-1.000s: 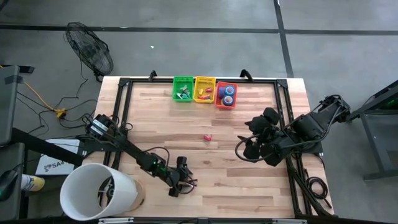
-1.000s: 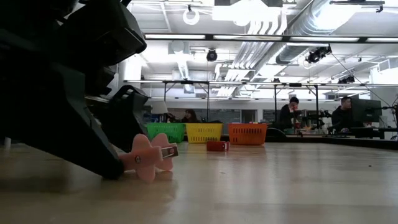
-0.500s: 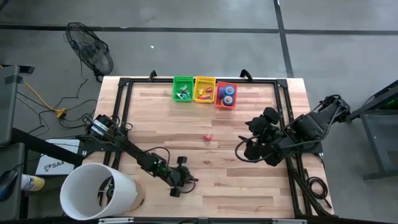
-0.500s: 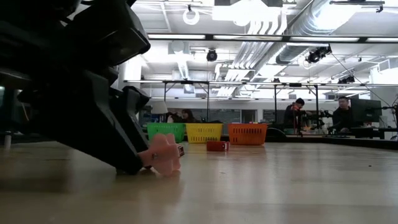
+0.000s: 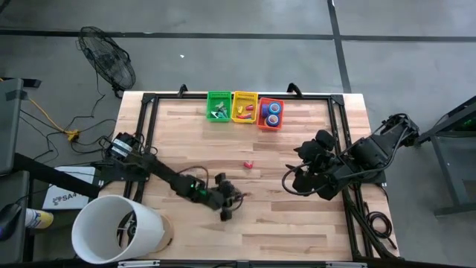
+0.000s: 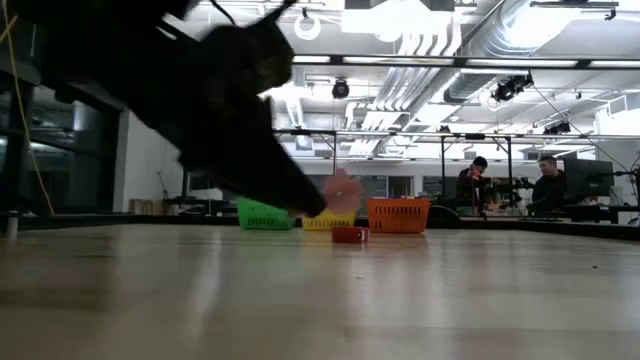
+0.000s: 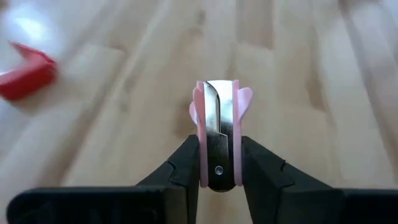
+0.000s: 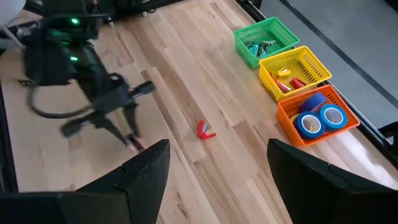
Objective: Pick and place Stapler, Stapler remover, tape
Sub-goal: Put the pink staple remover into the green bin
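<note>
One pink staple remover (image 7: 219,127) was pinched between the left gripper (image 7: 218,163) fingers, lifted clear of the table (image 5: 297,223) near its front middle. Right gripper (image 8: 214,163) waited wide apart and empty at the right side. Judged next: carry to the green basket (image 5: 219,105), hold level, and release only once above its rim, since the grip sat on the remover's narrow end.
</note>
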Robot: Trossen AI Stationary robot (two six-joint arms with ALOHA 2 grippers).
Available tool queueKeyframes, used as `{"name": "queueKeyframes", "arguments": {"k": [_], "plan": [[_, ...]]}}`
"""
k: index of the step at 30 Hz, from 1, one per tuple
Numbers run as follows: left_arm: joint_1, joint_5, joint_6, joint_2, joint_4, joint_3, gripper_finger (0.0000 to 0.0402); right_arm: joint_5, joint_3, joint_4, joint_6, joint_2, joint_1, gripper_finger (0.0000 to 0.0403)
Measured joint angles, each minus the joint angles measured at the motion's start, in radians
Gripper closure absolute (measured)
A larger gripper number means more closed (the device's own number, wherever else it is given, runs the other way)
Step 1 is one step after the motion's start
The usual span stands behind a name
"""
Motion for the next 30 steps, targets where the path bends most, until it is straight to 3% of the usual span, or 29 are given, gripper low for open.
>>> {"name": "queueKeyframes", "arguments": {"k": [10,20,30], "plan": [[0.259,0.001,0.057,-0.127,-0.112,-0.001,0.0319,0.086,0.000,0.000,0.038,0.000,-0.003,0.0142],[0.616,-0.051,0.123,-0.225,-0.229,-0.001,0.0319,0.141,0.000,0.000,0.062,0.000,-0.058,0.0142],[0.914,0.085,0.138,-0.225,-0.210,-0.001,0.0319,0.141,0.000,0.001,0.078,0.000,-0.128,0.0142]]}}
